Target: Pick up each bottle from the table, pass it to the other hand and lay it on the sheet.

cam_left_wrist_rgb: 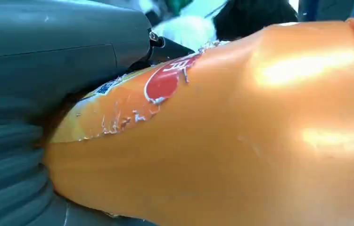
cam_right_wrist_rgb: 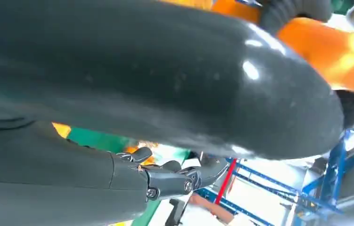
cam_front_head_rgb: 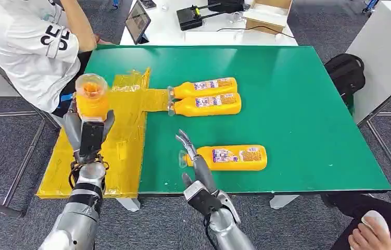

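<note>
Left robot hand (cam_front_head_rgb: 90, 133) grips an orange-filled bottle (cam_front_head_rgb: 91, 98) above the sheet (cam_front_head_rgb: 125, 151).

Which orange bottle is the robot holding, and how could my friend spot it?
Find the green table, then the yellow sheet over its left end. Above that sheet the left hand grips an orange bottle. It is the one standing upright in the air with its round end facing the camera, while the other three bottles lie flat on the table.

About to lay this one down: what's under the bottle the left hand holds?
Below the held bottle in the left hand lies the yellow sheet, crumpled, overhanging the table edge. The hand and bottle cover part of it, so that patch cannot be checked.
</note>
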